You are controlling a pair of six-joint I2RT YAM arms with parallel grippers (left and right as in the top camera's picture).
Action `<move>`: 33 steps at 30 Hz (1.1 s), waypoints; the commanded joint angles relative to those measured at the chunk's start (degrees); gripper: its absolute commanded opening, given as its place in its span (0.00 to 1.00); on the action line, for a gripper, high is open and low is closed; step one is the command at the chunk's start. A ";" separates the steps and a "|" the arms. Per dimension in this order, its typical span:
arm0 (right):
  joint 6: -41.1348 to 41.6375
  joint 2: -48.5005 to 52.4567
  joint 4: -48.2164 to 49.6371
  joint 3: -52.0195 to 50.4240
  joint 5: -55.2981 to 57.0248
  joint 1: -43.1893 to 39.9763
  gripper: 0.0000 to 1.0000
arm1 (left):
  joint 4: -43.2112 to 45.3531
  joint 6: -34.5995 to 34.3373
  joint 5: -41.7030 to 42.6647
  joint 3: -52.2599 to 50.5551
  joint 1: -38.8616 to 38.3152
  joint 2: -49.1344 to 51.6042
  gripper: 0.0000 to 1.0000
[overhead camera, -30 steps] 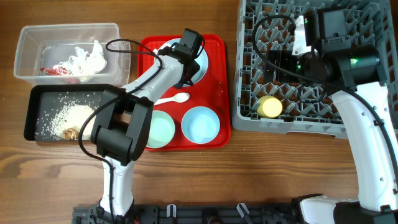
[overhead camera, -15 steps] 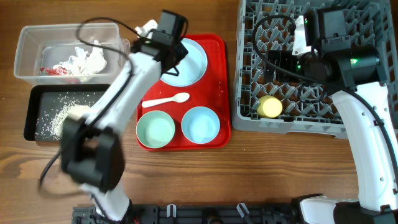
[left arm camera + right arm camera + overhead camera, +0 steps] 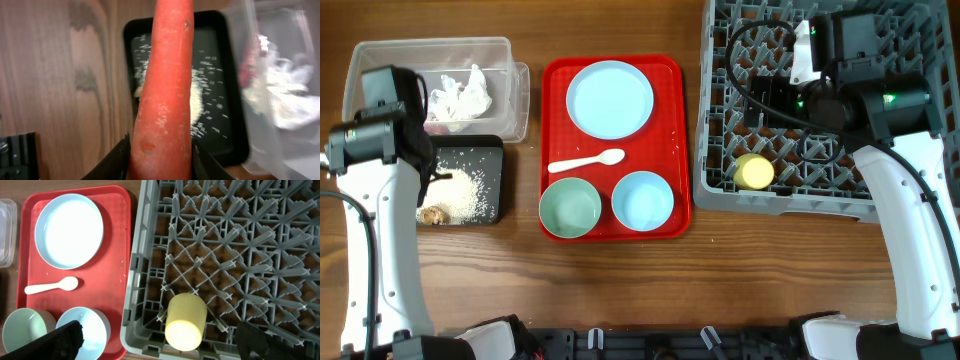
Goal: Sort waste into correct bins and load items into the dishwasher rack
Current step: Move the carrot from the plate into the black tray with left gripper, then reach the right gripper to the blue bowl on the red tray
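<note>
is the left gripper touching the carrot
Touching. The left wrist view shows the carrot clamped in the left gripper, both fingers pressed against its sides with no gap.

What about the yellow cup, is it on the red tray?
No, the yellow cup sits inside the grey dishwasher rack, not on the red tray.

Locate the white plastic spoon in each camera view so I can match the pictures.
Overhead: the white plastic spoon lies left of centre on the red tray, below the pale blue plate.
Left wrist: not in it; the orange carrot fills the middle.
Right wrist: spoon at the left, below the same plate.
Shared landmark: the pale blue plate.
</note>
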 commanded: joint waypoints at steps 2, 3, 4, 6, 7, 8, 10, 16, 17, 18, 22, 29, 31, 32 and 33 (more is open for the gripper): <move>-0.55 -0.33 -0.26 0.02 -0.59 -0.24 1.00 | 12.85 -2.58 4.28 -13.64 5.77 -0.22 0.32; -0.55 -0.31 -0.35 0.02 -0.57 -0.24 1.00 | 15.78 -2.58 5.55 -16.46 6.56 -0.22 0.32; -0.57 -0.31 -0.37 0.02 -0.57 -0.24 1.00 | 19.63 -2.56 6.78 -19.96 7.56 -0.22 0.32; -0.55 -0.31 -0.26 0.02 -0.57 -0.24 1.00 | 28.35 -2.58 7.85 -26.88 8.92 -0.20 0.31; -0.57 -0.31 -0.15 0.02 -0.57 -0.24 1.00 | 33.05 -2.56 8.02 -29.88 8.96 -0.20 0.31; -0.57 -0.31 -0.09 0.02 -0.59 -0.24 1.00 | 37.29 -2.56 8.22 -32.13 8.94 -0.20 0.32; -0.57 -0.31 -0.13 0.02 -0.57 -0.24 1.00 | 43.04 -2.56 9.33 -34.42 8.92 -0.09 0.33; -0.57 -0.31 -0.37 0.02 -0.57 -0.24 1.00 | 48.50 -2.56 10.86 -35.06 8.92 5.57 0.40; -0.59 -0.31 -0.46 0.02 -0.57 -0.24 1.00 | 48.96 -2.56 11.47 -35.06 8.92 6.82 0.41; -0.55 -0.31 -0.55 0.00 -0.57 -0.24 1.00 | 49.13 -2.54 11.47 -35.06 8.92 7.32 0.41; -0.59 -0.31 -0.52 0.02 -0.57 -0.24 1.00 | 50.42 -2.27 11.45 -35.04 8.92 7.30 0.54; -0.57 -0.31 -0.26 0.02 -0.57 -0.24 1.00 | 49.22 19.45 18.95 -29.07 8.92 -3.41 1.00; -0.59 -0.31 -0.28 0.02 -0.57 -0.24 1.00 | 48.59 23.78 23.78 -28.44 8.79 -9.49 1.00; -0.57 -0.31 -0.28 0.02 -0.59 -0.24 1.00 | 47.74 25.03 26.71 -28.44 8.66 -13.64 1.00; -0.57 -0.33 -0.26 0.02 -0.59 -0.24 1.00 | 46.84 26.58 29.24 -28.44 8.15 -16.61 1.00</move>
